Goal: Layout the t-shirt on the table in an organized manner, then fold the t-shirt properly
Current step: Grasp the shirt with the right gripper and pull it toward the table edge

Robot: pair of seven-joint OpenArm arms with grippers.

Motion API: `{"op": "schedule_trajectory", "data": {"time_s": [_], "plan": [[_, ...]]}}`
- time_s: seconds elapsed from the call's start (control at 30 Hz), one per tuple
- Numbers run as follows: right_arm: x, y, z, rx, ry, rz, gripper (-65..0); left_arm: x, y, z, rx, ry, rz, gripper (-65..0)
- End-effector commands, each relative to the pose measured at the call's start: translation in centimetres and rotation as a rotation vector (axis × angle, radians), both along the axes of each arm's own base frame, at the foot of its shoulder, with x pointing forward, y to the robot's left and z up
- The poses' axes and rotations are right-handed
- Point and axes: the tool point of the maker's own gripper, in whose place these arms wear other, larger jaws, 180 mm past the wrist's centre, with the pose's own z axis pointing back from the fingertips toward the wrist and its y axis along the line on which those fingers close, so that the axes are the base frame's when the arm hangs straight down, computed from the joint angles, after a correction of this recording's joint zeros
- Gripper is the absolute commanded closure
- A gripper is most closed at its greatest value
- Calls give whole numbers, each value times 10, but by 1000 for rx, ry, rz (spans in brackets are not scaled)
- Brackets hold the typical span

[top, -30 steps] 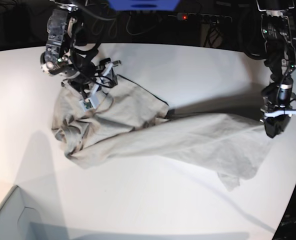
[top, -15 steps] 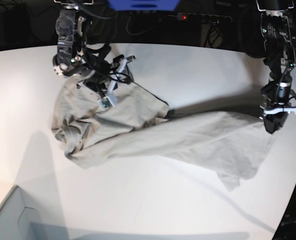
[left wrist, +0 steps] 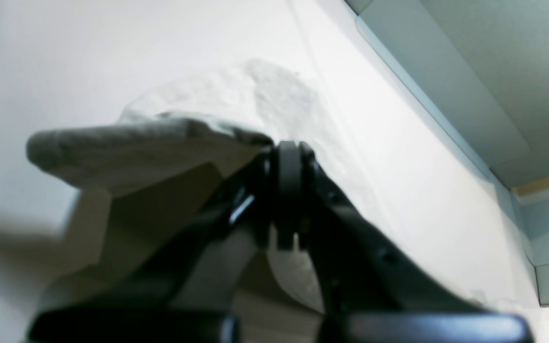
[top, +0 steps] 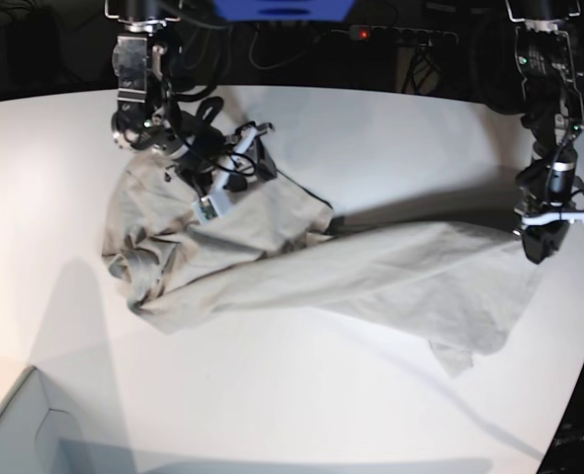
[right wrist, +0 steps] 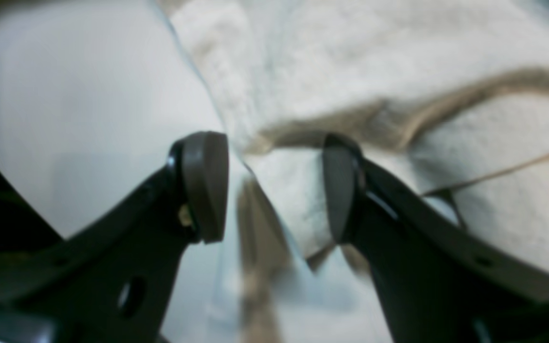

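Looking at it, your left gripper (top: pixel 541 247) was pinching the soft, crumpled t-shirt (top: pixel 301 272) at its right end, jaws pressed together. Your right gripper (top: pixel 234 168) hung spread wide low at the back edge of the shirt's left half on the smooth matte white table (top: pixel 371 395).
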Motion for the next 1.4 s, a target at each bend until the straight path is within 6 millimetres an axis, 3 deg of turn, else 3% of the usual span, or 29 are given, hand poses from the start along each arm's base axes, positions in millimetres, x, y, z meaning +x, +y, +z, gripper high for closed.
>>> {"op": "schedule_trajectory", "data": {"time_s": [0.0,0.23,0.37,0.43,0.57,0.73,0.93,1.1,1.2,1.37], "plan": [[-19,-3,-17,-44,69,35,-312,6,7,17,22,-53,6,-3],[-36,-19,-43,-22,95,8,-188,6,7,17,24,-53,6,-3],[-36,-26,-46,-33,98,8,0,6,7,17,24,-53,6,-3],[-29,-30,-38,-40,66,1,0,6,7,17,23,-52,4,-3],[-13,-39,-7,-72,-45,-4,0,7,6,19,24,-57,3,-3],[0,-48,51,-134,-211,2,0,7,4,20,18,-62,-1,-3],[17,-59,109,-227,-342,6,0,7,-4,44,44,-115,-27,-3],[38,-87,162,-314,-472,-64,0,12,-11,73,71,-184,-52,-3],[52,-102,180,-354,-507,-99,0,26,-10,97,100,-241,-69,-3],[69,-123,195,-390,-533,-157,0,48,-16,119,121,-288,-109,-3]]}}
